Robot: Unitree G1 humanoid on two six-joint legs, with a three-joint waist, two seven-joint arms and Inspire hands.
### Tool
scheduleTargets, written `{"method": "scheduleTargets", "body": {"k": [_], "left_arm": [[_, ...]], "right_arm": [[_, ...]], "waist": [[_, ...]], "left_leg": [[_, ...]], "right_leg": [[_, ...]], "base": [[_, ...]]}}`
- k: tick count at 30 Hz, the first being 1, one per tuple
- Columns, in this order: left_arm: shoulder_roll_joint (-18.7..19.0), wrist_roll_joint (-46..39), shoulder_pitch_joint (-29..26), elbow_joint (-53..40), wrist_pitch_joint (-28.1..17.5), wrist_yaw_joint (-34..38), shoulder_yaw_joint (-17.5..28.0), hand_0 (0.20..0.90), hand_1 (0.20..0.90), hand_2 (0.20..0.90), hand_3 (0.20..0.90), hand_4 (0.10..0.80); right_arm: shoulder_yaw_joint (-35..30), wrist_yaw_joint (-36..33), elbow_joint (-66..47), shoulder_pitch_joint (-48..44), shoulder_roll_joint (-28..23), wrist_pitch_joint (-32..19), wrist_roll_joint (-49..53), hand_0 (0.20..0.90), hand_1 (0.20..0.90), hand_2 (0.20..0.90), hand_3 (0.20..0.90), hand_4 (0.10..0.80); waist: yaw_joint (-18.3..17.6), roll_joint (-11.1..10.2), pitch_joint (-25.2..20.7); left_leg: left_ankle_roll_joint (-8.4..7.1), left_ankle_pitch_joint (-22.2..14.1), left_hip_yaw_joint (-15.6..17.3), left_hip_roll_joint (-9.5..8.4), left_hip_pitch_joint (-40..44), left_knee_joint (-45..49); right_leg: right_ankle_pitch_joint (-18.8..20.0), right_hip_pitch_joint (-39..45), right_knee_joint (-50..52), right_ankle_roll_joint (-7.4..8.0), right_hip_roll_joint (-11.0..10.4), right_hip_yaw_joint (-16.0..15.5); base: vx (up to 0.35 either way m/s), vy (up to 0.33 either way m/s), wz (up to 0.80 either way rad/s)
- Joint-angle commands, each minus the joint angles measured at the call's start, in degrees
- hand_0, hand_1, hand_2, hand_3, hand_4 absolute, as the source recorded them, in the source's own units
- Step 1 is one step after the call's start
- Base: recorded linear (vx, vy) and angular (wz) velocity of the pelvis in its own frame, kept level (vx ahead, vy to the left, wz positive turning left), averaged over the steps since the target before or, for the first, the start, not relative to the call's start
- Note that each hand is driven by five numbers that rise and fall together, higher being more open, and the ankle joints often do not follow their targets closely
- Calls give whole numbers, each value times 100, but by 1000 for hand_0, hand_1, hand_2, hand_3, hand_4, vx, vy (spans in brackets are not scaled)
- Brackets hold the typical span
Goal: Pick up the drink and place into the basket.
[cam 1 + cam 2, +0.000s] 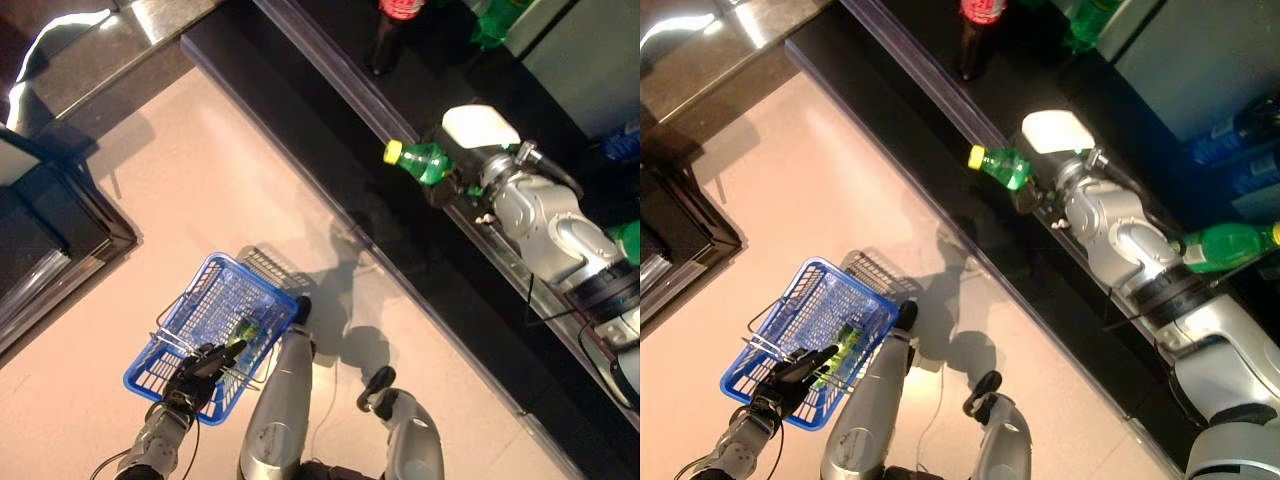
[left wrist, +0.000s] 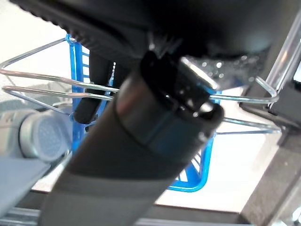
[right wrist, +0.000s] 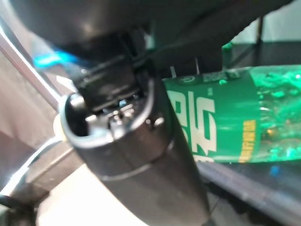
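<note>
One green bottle (image 1: 243, 331) inside blue basket (image 1: 170, 352).

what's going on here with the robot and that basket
The robot's right hand is curled round a green bottle with a yellow cap, holding it on its side over the dark shelf. Its left hand grips the wire handles of a blue basket down by the pale floor; something green already lies inside the basket. The held bottle is not in the basket yet. More bottles stand farther back on the shelf.
</note>
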Motion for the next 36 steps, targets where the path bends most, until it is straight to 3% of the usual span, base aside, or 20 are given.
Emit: {"method": "scheduleTargets", "body": {"k": [1,2,4,14,25,36], "left_arm": [[-178,32,452,-619,-500,-483,70,300,300,300,200,100],[-244,71,499,-709,-533,-494,71,300,300,300,200,100],[-303,158,542,-799,-553,-493,85,300,300,300,200,100],[-507,415,778,-1431,-524,-570,78,300,300,300,200,100],[-490,285,1013,-3061,-185,-506,-411,300,300,300,200,100],[-215,49,1235,-4495,283,-989,-743,300,300,300,200,100]], "right_arm": [[-1278,-417,-998,-683,-1105,-85,-102,300,300,300,200,100],[-1544,-378,-1370,-361,-1196,-97,-71,300,300,300,200,100],[-1795,-361,-1612,-87,-1241,-190,-10,300,300,300,200,100],[-2601,-436,-2845,928,-1090,-742,1279,300,300,300,200,100],[-2551,-1008,-3217,1808,534,-1327,3069,300,300,300,200,100],[-2099,-1369,-3147,2509,1452,-1635,3884,300,300,300,200,100]], "waist": [[-48,219,-153],[-106,246,-279],[-146,257,-398],[-308,389,-991],[-293,627,-1465],[-153,730,-1579]], "left_leg": [[209,-416,-102,-30,1185,-409],[189,-259,-65,10,1265,-530],[148,-239,-59,44,1381,-611],[-12,-134,-15,145,2025,-1079],[-49,-99,-62,110,2411,-1239],[-59,-48,-260,67,2549,-1303]], "right_leg": [[251,254,296,-328,237,-128],[317,367,148,-430,251,-214],[283,505,45,-467,290,-218],[193,1157,-416,-565,431,-187],[219,1620,-655,-592,396,-236],[289,1912,-843,-549,368,-416]], "base": [[-79,13,-4],[-74,17,0],[-25,14,-4],[45,39,-4],[45,52,6],[14,8,7]]}}
